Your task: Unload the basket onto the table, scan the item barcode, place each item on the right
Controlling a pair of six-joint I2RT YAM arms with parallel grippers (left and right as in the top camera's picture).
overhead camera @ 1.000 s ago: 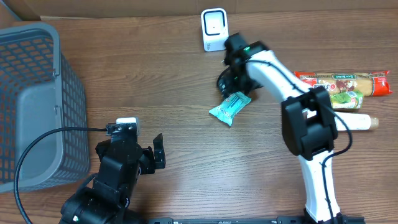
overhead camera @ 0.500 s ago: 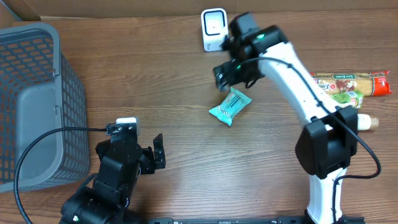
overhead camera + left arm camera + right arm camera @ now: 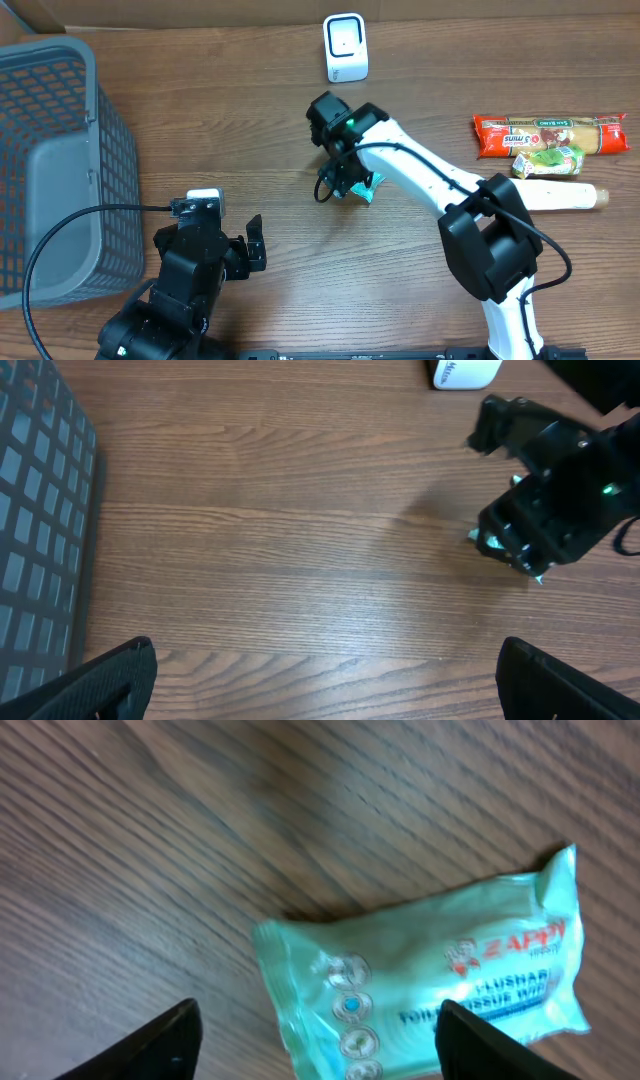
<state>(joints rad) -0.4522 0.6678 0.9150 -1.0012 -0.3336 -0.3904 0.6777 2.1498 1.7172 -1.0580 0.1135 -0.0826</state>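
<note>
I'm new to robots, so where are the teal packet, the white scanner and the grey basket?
teal packet [image 3: 420, 990], right wrist view, middle of its printed face.
white scanner [image 3: 345, 47], overhead view, its front face.
grey basket [image 3: 115, 190], overhead view, its mesh side wall.

Glossy plastic pkt [image 3: 420, 975]; matt woodgrain table [image 3: 150, 840].

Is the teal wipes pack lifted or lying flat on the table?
Lying flat: wipes pack lies label-up on the table, right gripper open above it.
</note>
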